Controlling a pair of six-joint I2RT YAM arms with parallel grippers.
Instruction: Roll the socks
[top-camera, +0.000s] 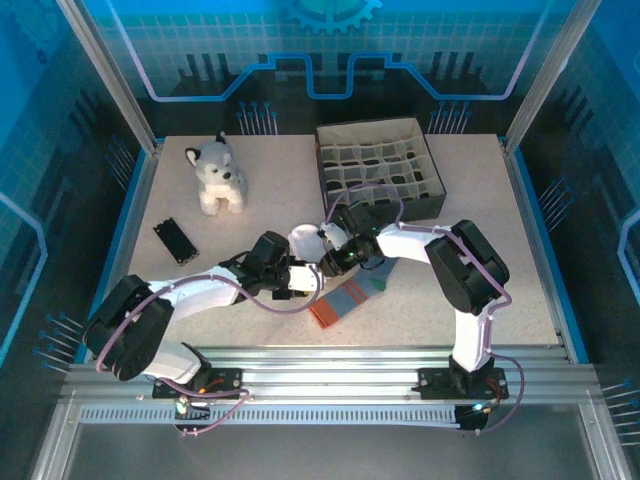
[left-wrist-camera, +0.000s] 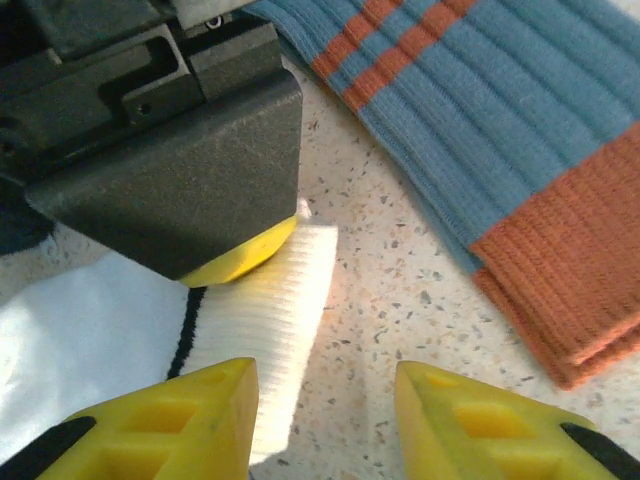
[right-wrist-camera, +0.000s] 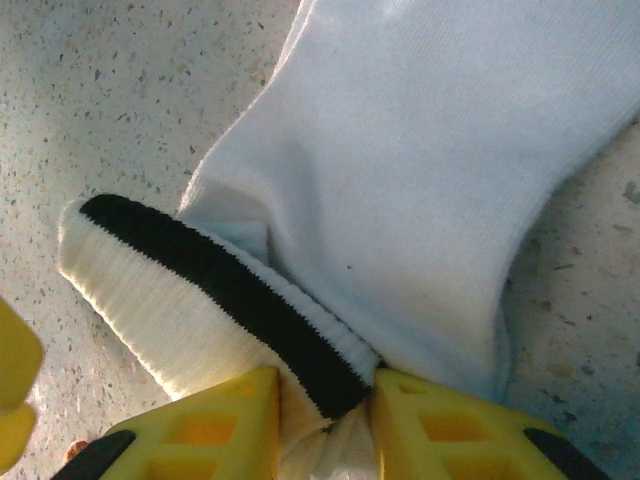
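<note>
White sock (right-wrist-camera: 400, 180): plain white body, ribbed cream cuff with 1 black stripe visible. It lies on the table near the centre, with the cuff end turned across the body and bunched. Grey-blue sock (left-wrist-camera: 520, 110): ribbed, with 2 thin orange-red stripes, a broad orange-red cuff and a green heel. It lies flat and straight just beside the white sock, clear of its cuff.

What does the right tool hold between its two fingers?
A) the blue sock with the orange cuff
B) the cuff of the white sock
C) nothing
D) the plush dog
B: in the right wrist view, the right tool is closed on the black-striped cuff of the white sock.
</note>
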